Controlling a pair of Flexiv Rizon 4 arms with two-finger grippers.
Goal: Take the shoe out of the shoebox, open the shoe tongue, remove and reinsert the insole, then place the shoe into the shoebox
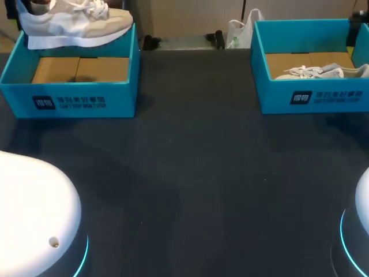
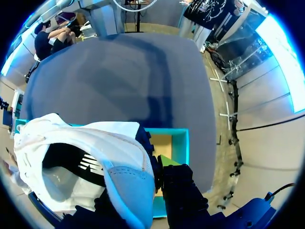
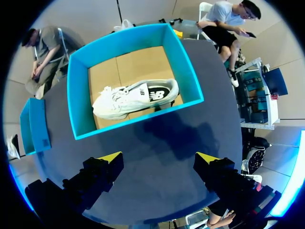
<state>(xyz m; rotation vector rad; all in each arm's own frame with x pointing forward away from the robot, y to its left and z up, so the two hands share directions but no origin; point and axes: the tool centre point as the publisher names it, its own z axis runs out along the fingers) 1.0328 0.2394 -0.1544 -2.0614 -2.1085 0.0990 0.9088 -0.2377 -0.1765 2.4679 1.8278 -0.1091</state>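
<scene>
A white and beige shoe point(image 1: 75, 23) hangs over the left teal shoebox point(image 1: 72, 92) at the far left of the table, its sole above the box's rim. In the left wrist view my left gripper point(image 2: 156, 168) is shut on the heel collar of this shoe point(image 2: 95, 157), with the box's cardboard floor point(image 2: 164, 143) below. A second white shoe point(image 1: 323, 72) lies inside the right teal shoebox point(image 1: 311, 95). My right gripper point(image 3: 159, 160) hovers open over the dark table short of that box point(image 3: 133, 119), with nothing between its fingers, and the shoe point(image 3: 136, 98) stands upright ahead of it.
The dark table point(image 1: 190, 173) spreads between the two boxes and toward the front. My arms' white bases point(image 1: 29, 219) sit at the near left and near right corners. The left box point(image 3: 35, 126) also shows off to the side in the right wrist view.
</scene>
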